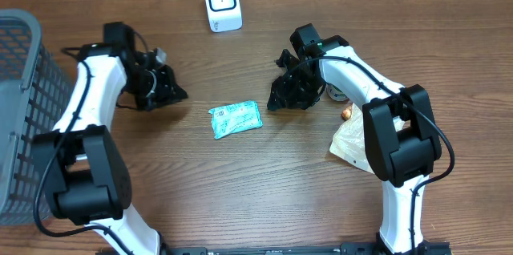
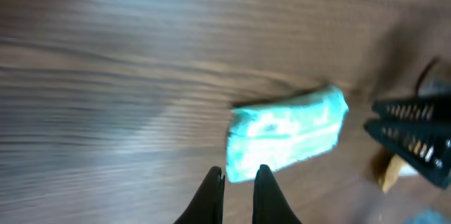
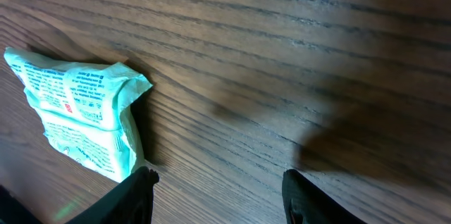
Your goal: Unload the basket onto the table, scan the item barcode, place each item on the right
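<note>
Teal packet point(image 1: 236, 118) is lying flat in the middle of the table point(image 1: 264, 199), bare wood on every side. Left gripper point(image 1: 178, 93) is pointing at it from the left, clenched empty. Right gripper point(image 1: 278, 101) is hanging near its right edge, fingers spread, holding nothing.

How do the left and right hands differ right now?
The left hand is shut, while the right hand is partly open. The teal packet lies just ahead of the left hand in its wrist view, but off to one side of the right hand in its own. Shared: both hold nothing and flank the packet on the table.
</note>
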Robot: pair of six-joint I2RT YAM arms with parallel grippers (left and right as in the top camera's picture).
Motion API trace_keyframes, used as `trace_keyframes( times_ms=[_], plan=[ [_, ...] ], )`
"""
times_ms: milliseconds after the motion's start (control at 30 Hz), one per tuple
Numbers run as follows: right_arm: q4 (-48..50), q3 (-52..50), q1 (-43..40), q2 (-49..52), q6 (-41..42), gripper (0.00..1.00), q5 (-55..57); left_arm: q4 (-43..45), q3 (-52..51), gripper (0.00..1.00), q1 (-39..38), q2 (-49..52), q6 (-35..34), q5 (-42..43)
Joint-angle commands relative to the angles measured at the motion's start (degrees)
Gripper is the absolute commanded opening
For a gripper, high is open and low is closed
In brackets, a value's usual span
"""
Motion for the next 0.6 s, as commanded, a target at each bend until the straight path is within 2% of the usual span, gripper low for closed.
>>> trace_keyframes(
  times_ms=[0,67,233,400,567],
  plan=[
    [0.5,-0.4,0.1,-2.1,0.0,0.56,-0.6,-0.4,-0.1,0.05,-5.0,0.3,0.7,1.9],
    [0.5,-0.4,0.1,-2.1,0.0,0.56,-0.6,0.1,-0.2,0.04,-7.8,0.3,-0.5,0.7],
    [0.1,-0.4,0.1,-2.1,0.0,0.56,-0.6,1.2,-1.6,0.04,-14.7,0.4,-9.2,-7.6],
    [0.1,-0.4,0.1,-2.1,0.0,0.56,-0.6,8.4,-7.2,0.04,-18.1,0.4,-12.5,-8.8],
    [-0.3,-0.4,0.1,-2.1,0.0,0.56,-0.6,14.7,-11.5,0.04,-18.5,0.4,-13.4,-10.8]
  ],
)
